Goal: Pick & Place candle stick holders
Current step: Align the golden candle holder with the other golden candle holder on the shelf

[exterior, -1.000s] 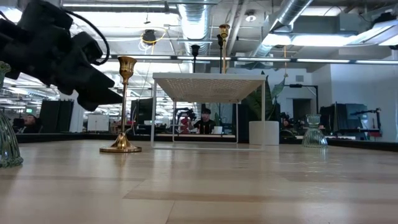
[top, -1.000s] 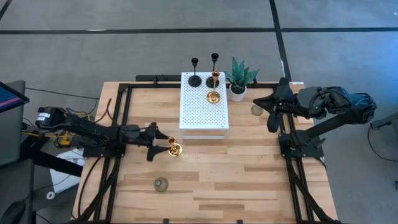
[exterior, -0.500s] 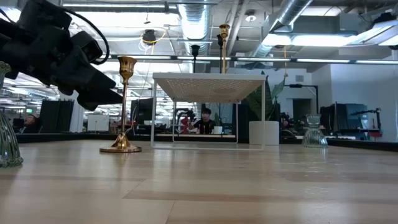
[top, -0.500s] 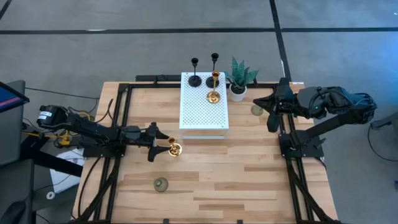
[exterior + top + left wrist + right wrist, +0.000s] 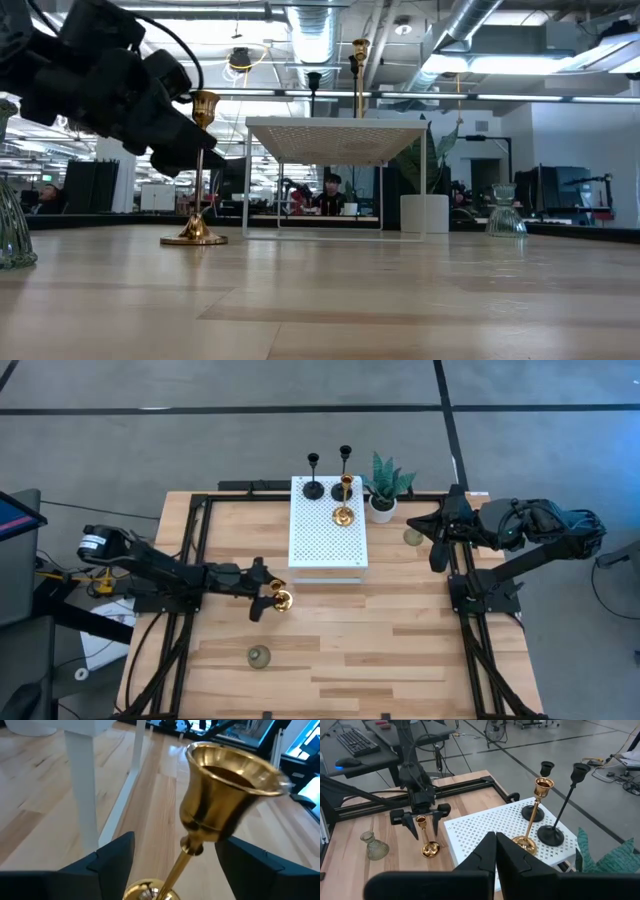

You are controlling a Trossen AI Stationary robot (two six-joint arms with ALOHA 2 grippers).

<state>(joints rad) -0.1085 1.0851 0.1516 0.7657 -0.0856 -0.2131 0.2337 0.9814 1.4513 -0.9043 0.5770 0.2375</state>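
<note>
A gold candle stick holder (image 5: pixel 281 598) stands upright on its round base on the table, in front of the white perforated stand (image 5: pixel 328 550). My left gripper (image 5: pixel 264 593) is open, with one finger on either side of the holder's stem (image 5: pixel 186 857) below the cup (image 5: pixel 225 795), not touching it. The stand carries two slim black holders (image 5: pixel 313 478) (image 5: pixel 344 468) and a second gold one (image 5: pixel 344 502). One pale-green glass holder (image 5: pixel 259 656) stands near the front. Another (image 5: pixel 412 537) stands beside my right gripper (image 5: pixel 435 540), which is shut and empty at the right.
A small potted green plant (image 5: pixel 385 485) stands at the stand's far right corner. Black frame rails (image 5: pixel 195 550) run along both sides of the table. Bare wood lies between the gold holder and the right arm's base (image 5: pixel 480 595).
My left gripper has moved toward the table's right edge, up to the gold holder on the table. Its open fingers now stand on either side of the stem. The holder has stayed upright in place.
</note>
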